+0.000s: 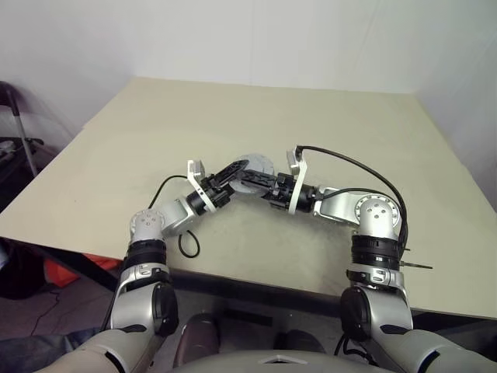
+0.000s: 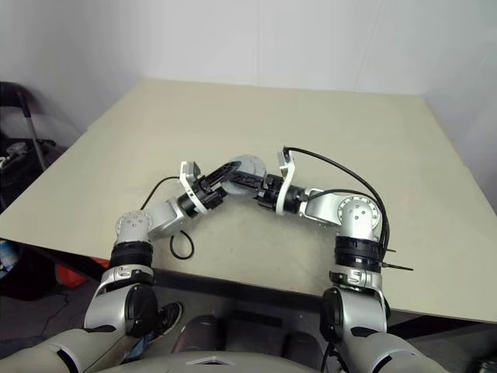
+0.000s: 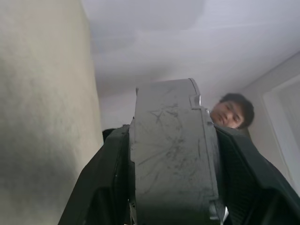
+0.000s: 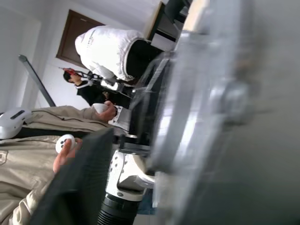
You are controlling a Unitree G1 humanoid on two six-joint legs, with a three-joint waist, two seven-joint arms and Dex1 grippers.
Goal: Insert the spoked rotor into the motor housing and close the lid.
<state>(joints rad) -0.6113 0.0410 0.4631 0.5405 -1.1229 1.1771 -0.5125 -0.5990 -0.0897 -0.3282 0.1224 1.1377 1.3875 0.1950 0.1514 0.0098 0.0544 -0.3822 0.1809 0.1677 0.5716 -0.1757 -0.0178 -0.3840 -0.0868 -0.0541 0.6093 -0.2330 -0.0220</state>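
Left eye view: motor housing (image 1: pixel 256 166) at frame centre, clamped edgewise by left gripper (image 1: pixel 237 174); right gripper (image 1: pixel 268 186) spread apart alongside. Judged rigid, weighty, smooth; best gripped across rim.

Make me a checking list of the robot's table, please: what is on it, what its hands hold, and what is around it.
Surface: beige table, bare apart from the arms.
Job's things: a round grey metal disc held up between the two tools; which part it is cannot be told.
Clutter: nothing seen.
Grippers: left tool grips the disc's rim with its fingers; right tool meets the disc from the other side, grip unclear.
Cables: black cable looping over the right arm; another by the left arm.
Surroundings: white wall; people nearby.
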